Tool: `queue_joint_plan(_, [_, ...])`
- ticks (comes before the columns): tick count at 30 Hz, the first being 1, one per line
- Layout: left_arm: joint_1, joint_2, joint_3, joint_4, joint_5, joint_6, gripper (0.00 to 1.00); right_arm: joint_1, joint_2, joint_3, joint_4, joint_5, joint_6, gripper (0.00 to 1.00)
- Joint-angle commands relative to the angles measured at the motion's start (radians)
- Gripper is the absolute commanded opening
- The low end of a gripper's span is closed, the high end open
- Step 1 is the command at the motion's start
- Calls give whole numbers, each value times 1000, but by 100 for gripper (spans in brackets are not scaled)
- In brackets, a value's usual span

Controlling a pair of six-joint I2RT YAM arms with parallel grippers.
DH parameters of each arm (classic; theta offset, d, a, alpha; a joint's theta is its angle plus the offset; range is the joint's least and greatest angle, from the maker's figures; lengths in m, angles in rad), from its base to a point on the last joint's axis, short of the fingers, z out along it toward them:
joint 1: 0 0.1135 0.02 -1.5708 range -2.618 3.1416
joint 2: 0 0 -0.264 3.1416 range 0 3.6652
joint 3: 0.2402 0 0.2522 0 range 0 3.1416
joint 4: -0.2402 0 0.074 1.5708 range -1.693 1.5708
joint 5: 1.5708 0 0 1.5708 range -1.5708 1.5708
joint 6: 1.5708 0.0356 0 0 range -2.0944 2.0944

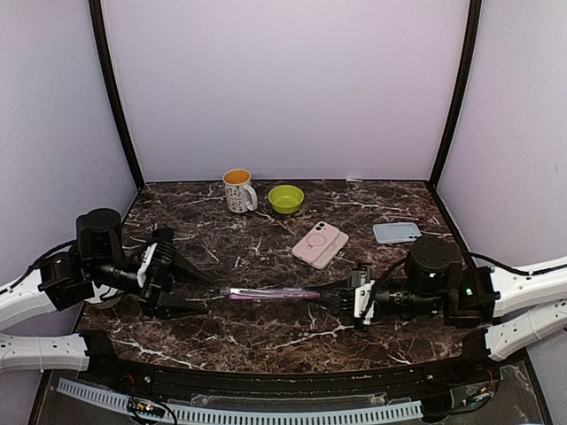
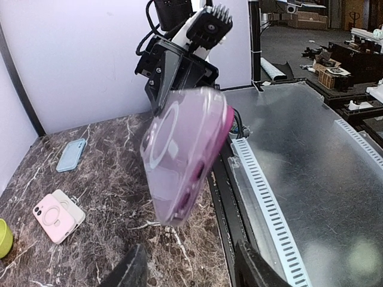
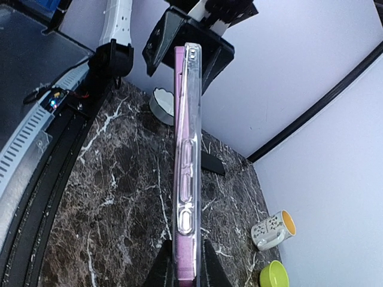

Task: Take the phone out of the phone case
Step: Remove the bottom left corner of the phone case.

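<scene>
**Phone in its case, held over the front of the table**

Above the marble table (image 1: 266,341), about midway along its front edge, the phone (image 1: 270,293) hangs clear of the surface, inside the clear case (image 2: 179,155). It lies lengthwise between the two arms. The right gripper (image 1: 341,292) pinches its right-hand end, one finger on each broad face, as the right wrist view shows edge-on. The left gripper (image 1: 208,295) faces the other end with its fingers spread wide. Nothing is held between them, and the phone's free end sits just in front of the tips, apart from them. In the left wrist view the back of the case faces the camera, with a ring on it and the magenta phone showing through.

Further back, right of centre, a pink phone (image 1: 319,244) lies flat on a pale slab. A blue-grey case (image 1: 396,233) lies near the right edge. Towards the far edge stand a spotted mug (image 1: 237,189) and, just to its right, a green bowl (image 1: 285,198).
</scene>
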State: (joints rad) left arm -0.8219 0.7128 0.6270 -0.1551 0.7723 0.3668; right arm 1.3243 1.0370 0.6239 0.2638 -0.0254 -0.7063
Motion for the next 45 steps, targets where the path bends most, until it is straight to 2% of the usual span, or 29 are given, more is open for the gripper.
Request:
queue_joint_plan(1, [5, -21, -36, 115, 52, -38, 51, -19, -58, 6, 170, -113, 140, 0])
queue_joint_plan(5, [4, -17, -44, 204, 98, -68, 51, -29, -57, 8, 201, -174, 202, 0])
queue_joint_plan(11, [4, 2, -36, 241, 137, -82, 49, -40, -23, 23, 230, -250, 262, 0])
queue_joint_plan(25, [4, 6, -37, 275, 228, -134, 45, -44, 24, 48, 256, -271, 280, 0])
queue_joint_plan(45, [3, 41, -47, 324, 271, -174, 38, -44, 67, 75, 277, -289, 268, 0])
